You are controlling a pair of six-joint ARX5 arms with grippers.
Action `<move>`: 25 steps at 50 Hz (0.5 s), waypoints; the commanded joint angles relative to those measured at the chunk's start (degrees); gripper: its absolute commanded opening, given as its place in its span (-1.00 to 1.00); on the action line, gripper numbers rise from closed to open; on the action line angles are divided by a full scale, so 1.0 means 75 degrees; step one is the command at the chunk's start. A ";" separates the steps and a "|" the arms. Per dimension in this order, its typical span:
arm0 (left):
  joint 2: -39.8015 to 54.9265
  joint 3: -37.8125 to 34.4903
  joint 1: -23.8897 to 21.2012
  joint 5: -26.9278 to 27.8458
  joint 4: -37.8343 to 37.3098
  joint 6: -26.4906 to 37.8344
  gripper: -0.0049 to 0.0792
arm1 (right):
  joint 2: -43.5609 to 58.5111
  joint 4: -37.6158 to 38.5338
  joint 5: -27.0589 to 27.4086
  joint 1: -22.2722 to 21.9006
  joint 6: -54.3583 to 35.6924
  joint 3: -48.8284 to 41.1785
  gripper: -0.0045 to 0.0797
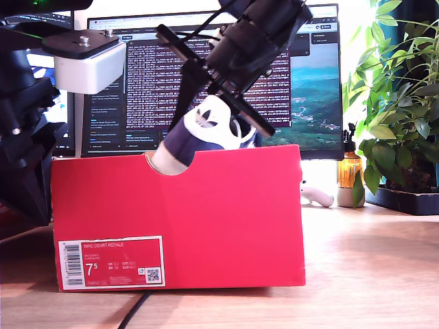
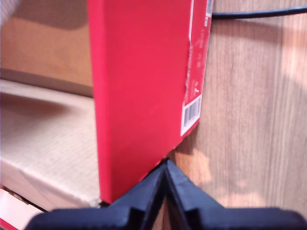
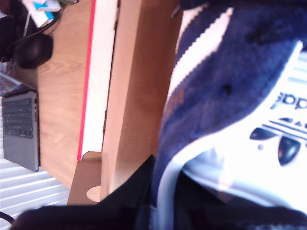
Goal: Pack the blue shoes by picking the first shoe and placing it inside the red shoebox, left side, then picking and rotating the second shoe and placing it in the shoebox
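In the exterior view, a blue shoe (image 1: 202, 133) is held tilted above the red shoebox (image 1: 206, 219), long axis slanting down into the notch. In the first wrist view, my first gripper (image 2: 165, 165) is pinched closed, empty, beside the box wall. In the second wrist view, my second gripper (image 3: 160, 203) is clamped on the shoe's collar, the box interior lying beyond.

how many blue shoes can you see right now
1. A blue shoe is held in my second gripper above the red shoebox, its heel end showing over the box's top edge. A second shoe may be hidden inside the box.
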 commanded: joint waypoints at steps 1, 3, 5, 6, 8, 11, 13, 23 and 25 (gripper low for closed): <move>0.0085 -0.0099 -0.0015 -0.0015 0.0102 -0.0044 -0.93 | 0.0149 0.0201 -0.0140 0.0268 0.0041 0.0291 -0.92; 0.0085 -0.0099 -0.0015 -0.0015 0.0111 -0.0044 -0.93 | 0.0189 0.0198 -0.0152 0.0332 0.0108 0.0291 -0.92; 0.0085 -0.0099 -0.0015 -0.0015 0.0111 -0.0044 -0.93 | 0.0207 0.0195 -0.0152 0.0399 0.0111 0.0291 -0.92; 0.0085 -0.0099 -0.0015 -0.0015 0.0114 -0.0044 -0.93 | 0.0224 0.0204 -0.0149 0.0437 0.0114 0.0291 -0.92; 0.0085 -0.0099 -0.0015 -0.0015 0.0119 -0.0044 -0.93 | 0.0233 0.0204 -0.0149 0.0501 0.0114 0.0291 -0.92; 0.0085 -0.0099 -0.0015 -0.0015 0.0122 -0.0044 -0.93 | 0.0245 0.0207 -0.0143 0.0609 0.0111 0.0291 -0.92; 0.0085 -0.0099 -0.0015 -0.0015 0.0128 -0.0041 -0.93 | 0.0245 0.0201 -0.0140 0.0644 0.0105 0.0291 -0.92; 0.0085 -0.0099 -0.0015 -0.0015 0.0152 -0.0044 -0.93 | 0.0446 0.0242 -0.0114 0.0729 0.0099 0.0291 -0.92; 0.0085 -0.0099 -0.0015 -0.0015 0.0154 -0.0044 -0.93 | 0.0510 0.0256 -0.0070 0.0729 0.0099 0.0291 -0.92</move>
